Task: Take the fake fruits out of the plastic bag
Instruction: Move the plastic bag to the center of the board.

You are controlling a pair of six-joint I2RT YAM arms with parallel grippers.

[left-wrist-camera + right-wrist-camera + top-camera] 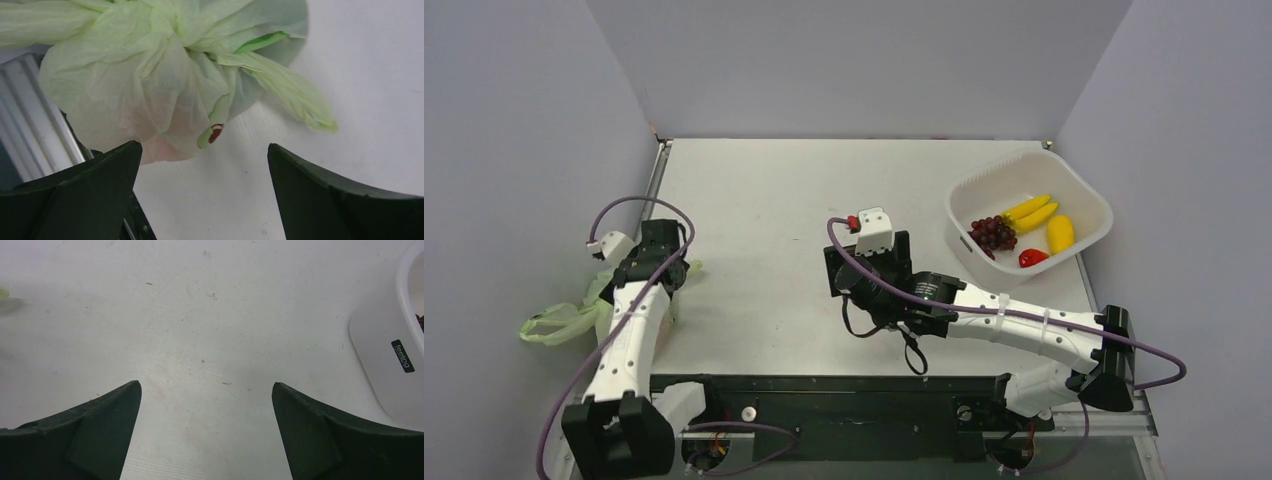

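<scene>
– White tabletop point(774, 200), grey walls. How far along are we?
– One small glossy red toy fruit point(1032, 258) lies in the white plastic basket point(1084, 185). The crinkly pale green plastic bag point(165, 75) sits bunched at the table's left edge. Whether any fruit is left inside, I can't tell.
– Grippers?
– Both gape wide and empty: the left gripper point(203, 146) facing the bag, the right gripper point(206, 385) over the tabletop.

Seen from my console: the pale, matte surface point(764, 220) carries two things, well apart. The plastic bag point(564, 322), bunched and crinkled, lies at the left edge, and part of it spills over the metal rail point(35, 120) there. The white basket point(1079, 178) sits near the right edge toward the far side, turned at an angle to it. My right wrist camera shows small specks and faint scuffs beside the basket's wall.
</scene>
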